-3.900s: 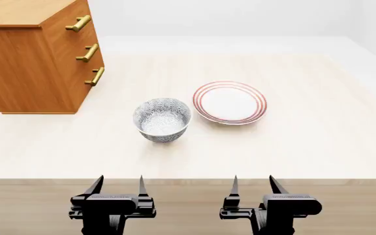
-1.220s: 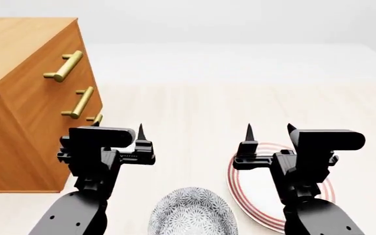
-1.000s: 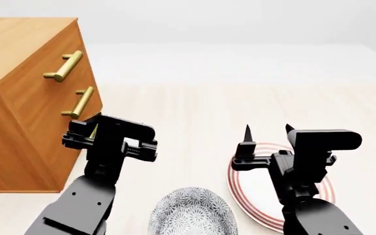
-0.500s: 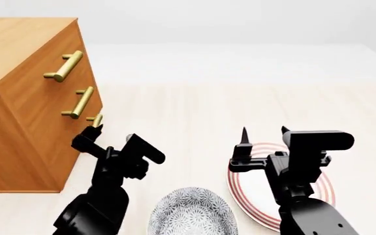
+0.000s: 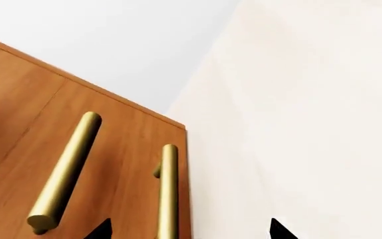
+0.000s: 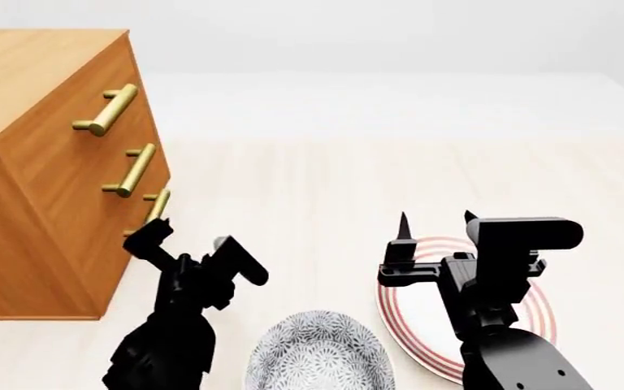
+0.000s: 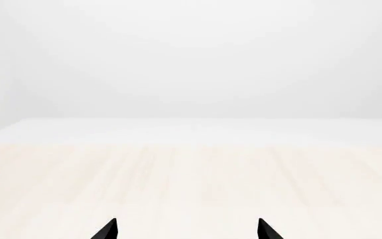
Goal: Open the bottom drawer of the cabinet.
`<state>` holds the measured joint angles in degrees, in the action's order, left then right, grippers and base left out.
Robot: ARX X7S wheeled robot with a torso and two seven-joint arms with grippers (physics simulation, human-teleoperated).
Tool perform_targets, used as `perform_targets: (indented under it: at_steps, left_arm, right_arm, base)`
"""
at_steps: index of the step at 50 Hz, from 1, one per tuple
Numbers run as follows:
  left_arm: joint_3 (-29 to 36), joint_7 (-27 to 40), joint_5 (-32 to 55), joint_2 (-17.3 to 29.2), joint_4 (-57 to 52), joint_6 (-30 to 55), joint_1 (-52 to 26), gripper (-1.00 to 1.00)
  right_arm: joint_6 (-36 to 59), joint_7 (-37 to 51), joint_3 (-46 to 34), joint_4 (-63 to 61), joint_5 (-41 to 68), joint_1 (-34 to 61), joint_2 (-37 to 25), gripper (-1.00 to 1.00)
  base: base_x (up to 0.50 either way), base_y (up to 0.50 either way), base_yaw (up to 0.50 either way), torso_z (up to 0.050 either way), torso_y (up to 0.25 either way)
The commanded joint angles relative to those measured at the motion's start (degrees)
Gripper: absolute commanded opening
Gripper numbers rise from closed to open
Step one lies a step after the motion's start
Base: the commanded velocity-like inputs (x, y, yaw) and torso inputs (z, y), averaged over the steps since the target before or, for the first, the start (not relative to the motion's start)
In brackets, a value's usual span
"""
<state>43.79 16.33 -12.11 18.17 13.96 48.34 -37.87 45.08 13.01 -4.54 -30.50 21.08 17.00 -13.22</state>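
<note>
Here's the left gripper (image 6: pixel 191 248), rolled over on its side and spread wide, nothing between its fingers, sitting just beside the cabinet (image 6: pixel 32 175) at the left of the worktop (image 6: pixel 399 187). The bottom drawer (image 6: pixel 127 244) is shut flush with the two above it, and its brass handle (image 6: pixel 157 205) pokes out just above the upper finger in the head view. From the left wrist view that handle (image 5: pixel 167 194) runs straight toward the camera, lying nearer one fingertip than the other, with the middle drawer's handle (image 5: pixel 65 172) off to one side and clearly outside the gap. So the step looks like the reach-in, not yet the grasp. To do it well, I'd say shift across a touch so the bar sits centred in the gap, keep the fingers crossing the bar rather than running along it, push in until the bar is well past the tips, then close firmly before any pull. The pull wants to go straight out from the drawer front; any sideways drag could slip the bar or shove the cabinet. Meanwhile the right gripper (image 6: pixel 437 231) hangs open and empty above the red-rimmed plate (image 6: pixel 539 313), well apart from the action, and the patterned bowl (image 6: pixel 318 353) sits near the left forearm, so watch that elbow.
</note>
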Motion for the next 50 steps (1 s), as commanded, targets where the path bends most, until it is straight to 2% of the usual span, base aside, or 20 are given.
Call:
perform_targets:
  at_steps: [1,14,26,50]
  left_arm:
    - [0.7,0.4,0.3,-2.3,11.5,-3.9,-3.8,1.0]
    - [-0.2,2.0,2.1,-7.4,33.3,-13.2,-11.1,1.0]
    - [-0.4,4.7,3.4,-13.9,60.5,-26.2,-19.8,1.0]
    - [3.8,6.8,9.5,-12.1,61.0,-20.5,-21.2,1.0]
  right_arm:
    - [-0.3,0.2,-0.2,0.1,0.2,0.0,-0.2,1.0]
    - [-0.7,0.4,-0.7,0.7,0.4,0.1,-0.3,1.0]
    - [-1.4,0.4,-1.1,1.4,0.6,0.0,-0.4,1.0]
    - [-1.3,1.0,-1.5,1.3,1.5,0.3,-0.6,1.0]
  base:
    - [0.0,0.0,0.0,0.0,0.0]
    - [0.0,0.0,0.0,0.0,0.0]
    - [0.0,0.0,0.0,0.0,0.0]
    - [0.0,0.0,0.0,0.0,0.0]
